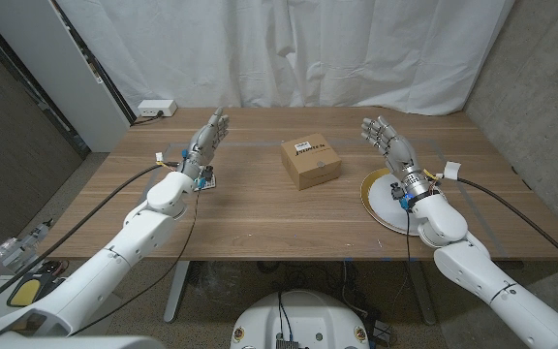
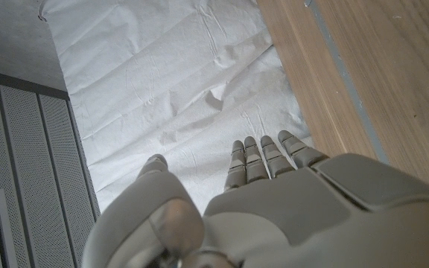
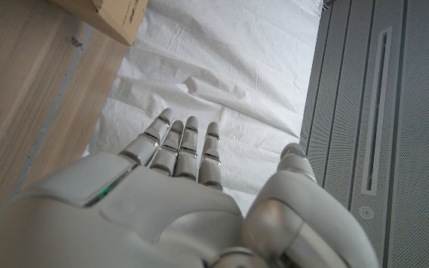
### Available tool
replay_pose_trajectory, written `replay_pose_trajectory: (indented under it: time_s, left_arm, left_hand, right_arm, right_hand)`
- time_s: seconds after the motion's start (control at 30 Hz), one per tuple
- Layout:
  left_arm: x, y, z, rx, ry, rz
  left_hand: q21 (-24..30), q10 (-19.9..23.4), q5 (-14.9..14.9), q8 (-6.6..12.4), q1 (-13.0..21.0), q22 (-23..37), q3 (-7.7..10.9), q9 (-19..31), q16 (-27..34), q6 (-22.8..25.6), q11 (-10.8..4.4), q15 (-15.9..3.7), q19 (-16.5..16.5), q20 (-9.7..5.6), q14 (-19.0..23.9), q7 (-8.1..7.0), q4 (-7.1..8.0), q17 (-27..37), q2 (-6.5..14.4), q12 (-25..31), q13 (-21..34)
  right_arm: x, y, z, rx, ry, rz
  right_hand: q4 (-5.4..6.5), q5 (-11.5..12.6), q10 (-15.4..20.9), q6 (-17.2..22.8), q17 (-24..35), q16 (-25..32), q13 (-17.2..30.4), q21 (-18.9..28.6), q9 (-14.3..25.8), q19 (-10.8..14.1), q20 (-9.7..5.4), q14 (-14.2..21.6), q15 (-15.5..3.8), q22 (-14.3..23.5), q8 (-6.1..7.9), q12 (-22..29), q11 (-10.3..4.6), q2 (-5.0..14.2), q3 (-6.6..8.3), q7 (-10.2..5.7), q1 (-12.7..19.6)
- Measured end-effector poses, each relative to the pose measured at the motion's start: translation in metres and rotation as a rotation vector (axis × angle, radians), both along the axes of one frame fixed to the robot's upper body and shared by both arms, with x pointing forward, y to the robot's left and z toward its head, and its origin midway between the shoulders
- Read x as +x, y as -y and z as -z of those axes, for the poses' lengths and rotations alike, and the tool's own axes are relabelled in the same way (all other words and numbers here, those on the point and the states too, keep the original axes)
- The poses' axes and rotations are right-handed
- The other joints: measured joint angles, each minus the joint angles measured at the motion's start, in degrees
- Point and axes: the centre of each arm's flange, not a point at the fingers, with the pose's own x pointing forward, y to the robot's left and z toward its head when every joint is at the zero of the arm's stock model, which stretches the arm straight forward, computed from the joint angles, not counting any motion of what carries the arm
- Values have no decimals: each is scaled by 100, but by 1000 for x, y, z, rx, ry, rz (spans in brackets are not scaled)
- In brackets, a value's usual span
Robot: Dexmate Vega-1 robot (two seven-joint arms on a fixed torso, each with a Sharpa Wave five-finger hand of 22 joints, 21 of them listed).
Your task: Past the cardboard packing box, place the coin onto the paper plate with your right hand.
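A small cardboard packing box (image 1: 310, 162) with a printed label stands at the middle of the wooden table (image 1: 260, 218); its corner also appears in the right wrist view (image 3: 110, 15). To its right lies a white paper plate (image 1: 381, 199) with a gold rim, partly covered by my right wrist. My right hand (image 1: 388, 143) is held above the plate's far edge, fingers (image 3: 177, 145) straight and apart, holding nothing. My left hand (image 1: 206, 136) is up on the other side of the box, fingers (image 2: 263, 156) stretched out and empty.
A white power strip (image 1: 155, 109) lies at the table's far left corner. A white curtain (image 1: 289, 48) hangs behind the table, and a grey cabinet (image 1: 27, 68) stands at the far left. Bare wood stretches in front of the box.
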Motion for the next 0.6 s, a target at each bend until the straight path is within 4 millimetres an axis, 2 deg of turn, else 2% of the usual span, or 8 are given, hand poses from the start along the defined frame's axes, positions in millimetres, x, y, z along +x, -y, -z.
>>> replay_pose_trajectory:
  time_s: [0.27, 0.3, 0.47, 0.6]
  left_arm:
    - [3, 0, -1, 5, -5, 2]
    - [3, -1, 0, 8, -6, 0]
    - [1, -5, -3, 17, -7, -7]
    - [0, -10, -3, 17, -8, -15]
  left_hand:
    - [-21, -43, -21, -2, 3, 0, 0, 0, -40, -17, -20, -1, -50, -10, -59, -17, 0, 0, 4, -43, 0]
    - [-21, -50, -22, -21, 3, 0, 0, 0, -40, -20, -13, -1, -50, -10, -59, -20, 0, 0, 4, -43, 0]
    - [-21, -53, -21, -21, 3, 0, 0, -1, -39, -24, -9, 13, -50, -10, -101, -16, 0, 0, 4, -43, 0]
    - [-21, -115, -21, -43, 3, 0, 0, -1, -39, -62, -10, 31, -80, 20, -152, -18, 0, 0, 4, -73, 0]
  right_arm:
    - [-9, -1, 1, -8, 14, 14]
    - [-10, -2, 1, -10, 16, 18]
    - [-14, -3, 4, -22, 14, 38]
    - [-17, -5, 6, -28, 21, 56]
  right_hand:
    - [-40, 0, -78, 35, 0, -49, 0, -62, 0, -34, -16, -23, -7, 0, -34, -74, -38, -52, 40, 18, 171]
    - [-47, 0, -106, 13, 0, -67, 0, -72, 0, -112, -19, -71, -8, 0, -46, -92, -66, -24, 47, -3, 202]
    - [-54, 0, -124, -7, 1, -90, 0, -95, 0, -129, 1, -101, -4, 0, -68, -93, -84, -54, 55, -22, 230]
    - [-85, 0, -119, 88, 4, -90, 1, -95, 0, -129, 1, -101, -4, 0, -68, -93, -88, -34, 86, -116, 329]
